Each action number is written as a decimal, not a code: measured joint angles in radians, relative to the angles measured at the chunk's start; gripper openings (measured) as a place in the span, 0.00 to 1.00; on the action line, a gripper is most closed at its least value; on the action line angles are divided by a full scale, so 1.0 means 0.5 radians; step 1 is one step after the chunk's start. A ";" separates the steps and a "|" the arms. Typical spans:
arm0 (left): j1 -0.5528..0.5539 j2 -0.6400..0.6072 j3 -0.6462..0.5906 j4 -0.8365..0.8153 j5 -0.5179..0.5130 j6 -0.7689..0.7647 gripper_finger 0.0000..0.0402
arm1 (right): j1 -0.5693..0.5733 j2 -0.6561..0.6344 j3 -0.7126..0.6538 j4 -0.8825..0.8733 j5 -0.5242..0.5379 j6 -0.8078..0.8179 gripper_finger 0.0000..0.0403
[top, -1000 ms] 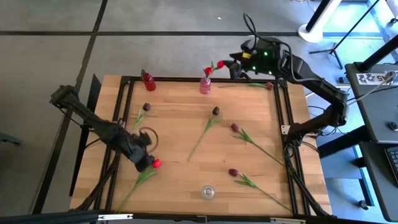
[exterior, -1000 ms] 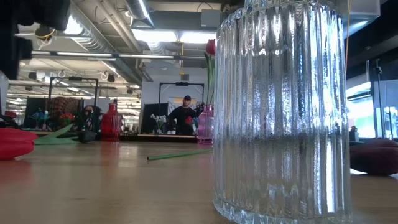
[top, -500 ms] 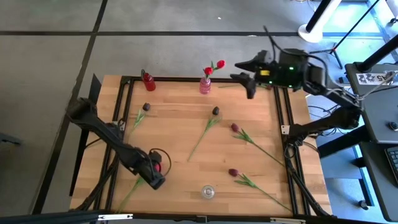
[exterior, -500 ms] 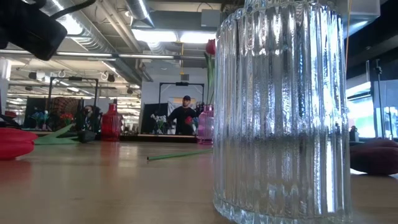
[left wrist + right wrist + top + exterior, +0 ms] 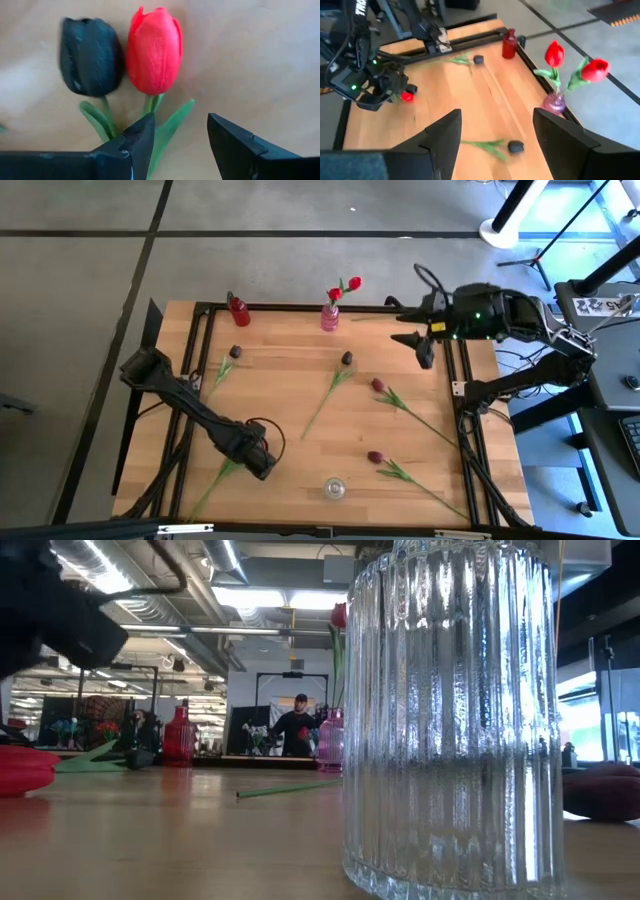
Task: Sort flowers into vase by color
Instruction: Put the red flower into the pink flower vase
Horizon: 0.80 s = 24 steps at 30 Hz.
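Left tool [image 5: 180, 137]: fingers apart, nothing between them, low over the worktop [image 5: 290, 395] at its front-left. Just ahead of the fingertips lie a bright red tulip [image 5: 154, 50] and a near-black tulip [image 5: 90, 56], heads side by side and touching or nearly so, green stems running back toward the tool. From above the arm hides both heads; only a stem [image 5: 222, 476] sticks out toward the front edge.

Right tool [image 5: 420, 330]: fingers apart, empty, held up over the back-right corner of the worktop.

Pink vase [image 5: 330, 318] on the back edge holds two red tulips [image 5: 345, 287]. Red vase [image 5: 239, 311] is further left on the same edge, nothing seen in it. Clear ribbed glass vase [image 5: 334, 488] sits at front centre, nothing seen in it.

Loose on the worktop: a dark tulip [image 5: 234, 352] near the red vase, a dark tulip [image 5: 346, 359] mid-worktop, a maroon tulip [image 5: 378, 385] right of centre, another maroon one [image 5: 375, 457] front-right.

A person [image 5: 297, 725] is visible far behind in the low view.
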 joint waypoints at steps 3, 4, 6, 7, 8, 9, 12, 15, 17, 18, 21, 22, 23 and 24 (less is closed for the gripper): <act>0.034 0.020 -0.002 -0.137 -0.002 -0.003 0.44 | 0.126 0.000 0.000 0.009 0.147 0.079 0.61; 0.042 0.020 0.006 -0.180 0.002 -0.015 0.44 | 0.158 0.000 0.000 0.024 0.184 0.104 0.61; 0.045 0.020 0.046 -0.259 0.000 -0.018 0.44 | 0.208 0.001 0.000 0.030 0.230 0.156 0.61; 0.044 0.018 0.055 -0.275 0.000 -0.018 0.44 | 0.223 0.005 0.000 0.031 0.244 0.175 0.61; 0.044 0.017 0.052 -0.280 -0.001 -0.016 0.44 | 0.235 0.012 0.000 0.030 0.258 0.201 0.61; 0.044 0.017 0.041 -0.281 -0.015 -0.013 0.44 | 0.245 0.015 0.000 0.029 0.268 0.224 0.61; 0.059 0.018 0.008 -0.284 -0.054 0.000 0.44 | 0.276 0.031 -0.001 0.012 0.290 0.317 0.61; 0.096 0.018 -0.031 -0.278 -0.066 0.010 0.44 | 0.320 0.037 -0.001 -0.014 0.309 0.381 0.61; 0.118 0.018 -0.045 -0.212 -0.084 0.052 0.43 | 0.355 0.049 0.000 -0.008 0.338 0.417 0.61; 0.126 0.018 -0.045 -0.176 -0.091 0.069 0.42 | 0.372 0.052 0.000 -0.011 0.347 0.426 0.61; 0.136 0.018 -0.045 -0.067 -0.125 0.086 0.38 | 0.403 0.063 0.000 -0.008 0.360 0.452 0.61; 0.135 0.018 -0.045 -0.049 -0.138 0.086 0.36 | 0.403 0.063 0.000 -0.010 0.359 0.465 0.61; 0.134 0.018 -0.045 -0.049 -0.150 0.084 0.35 | 0.403 0.065 0.000 -0.010 0.359 0.474 0.61; 0.134 0.018 -0.045 -0.053 -0.166 0.080 0.33 | 0.402 0.070 0.000 -0.008 0.359 0.478 0.61</act>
